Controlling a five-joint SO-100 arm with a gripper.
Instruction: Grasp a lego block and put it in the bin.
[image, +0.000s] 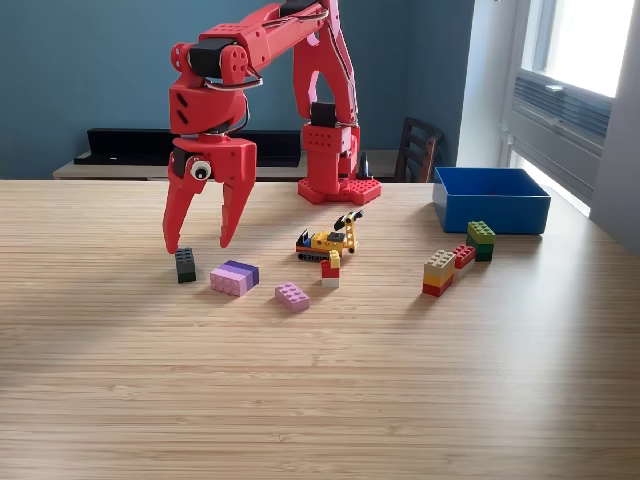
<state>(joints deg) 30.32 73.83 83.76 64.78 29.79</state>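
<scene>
My red gripper (203, 243) hangs open over the table at the exterior view's left, fingers pointing down, nothing between them. Just below its left fingertip stands a small black lego block (186, 265). A pink and purple block stack (234, 277) lies right of it, and a pink block (292, 296) lies further right. A red, yellow and white block (330, 270) stands near the middle. The blue bin (491, 199) sits at the right rear of the table.
A small yellow toy digger (330, 240) stands mid-table. Near the bin are a green block stack (481, 239), a red block (464, 257) and a tan, yellow and red stack (438, 272). The arm's red base (338, 188) is at the back. A chair (418, 150) stands behind.
</scene>
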